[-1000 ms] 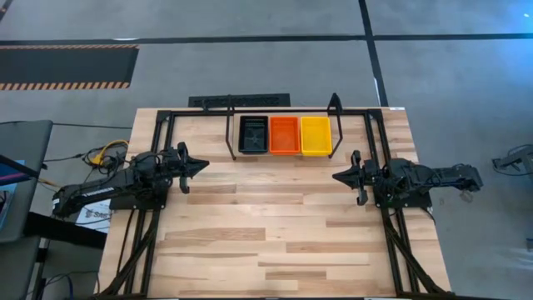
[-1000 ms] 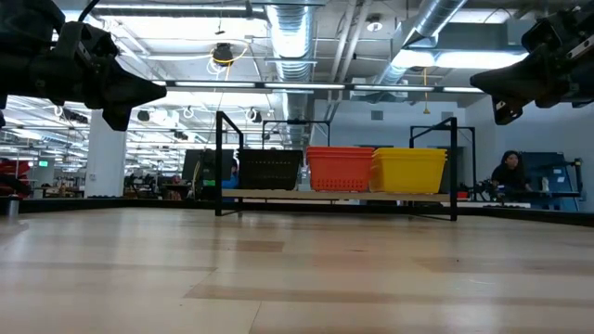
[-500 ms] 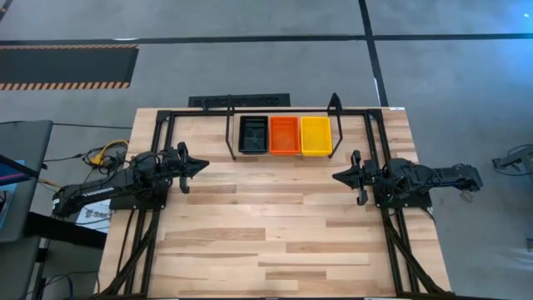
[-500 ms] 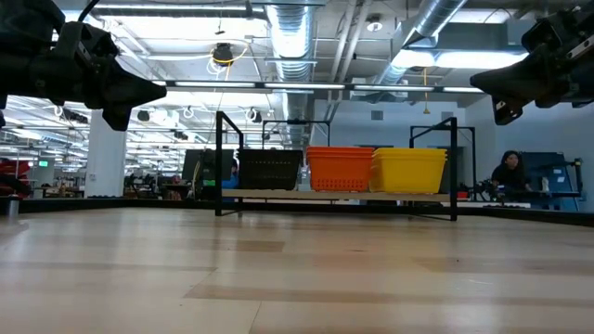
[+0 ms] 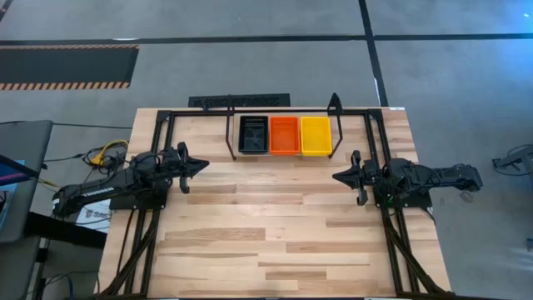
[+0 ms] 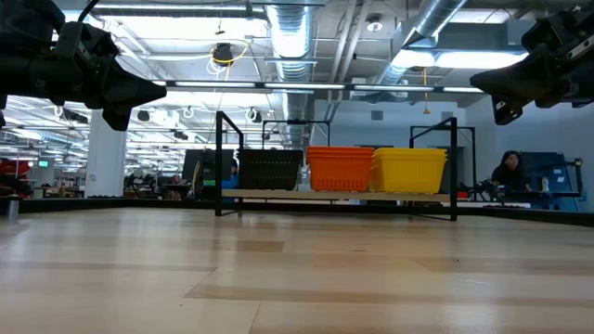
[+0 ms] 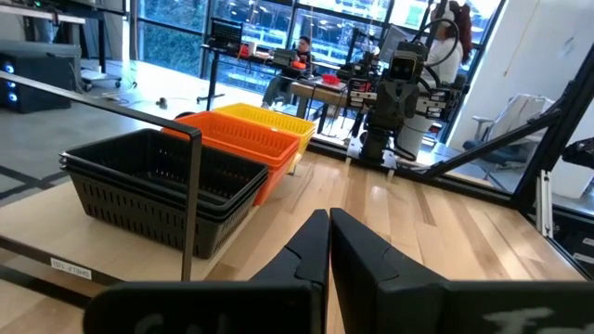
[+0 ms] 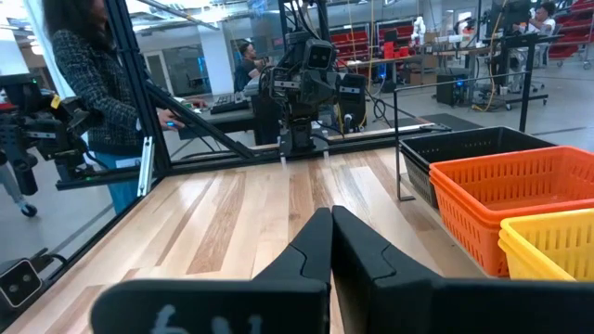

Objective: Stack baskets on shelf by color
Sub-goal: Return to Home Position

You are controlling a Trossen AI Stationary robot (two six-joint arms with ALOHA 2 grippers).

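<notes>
I reckon nothing's left: black stack (image 5: 253,134), orange stack (image 5: 284,135), yellow stack (image 5: 316,136) fill the twelve-o'clock shelf (image 6: 418,195), left gripper (image 5: 203,166) and right gripper (image 5: 336,176) closed, empty.

A white label with printed text on the shelf's edge.

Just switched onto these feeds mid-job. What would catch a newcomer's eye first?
Three colour-sorted basket stacks side by side on the shelf at the far edge of the table: black stack, orange stack in the middle, yellow stack. Then the two dark arms facing each other across it, left gripper and right gripper both shut and empty.
</notes>
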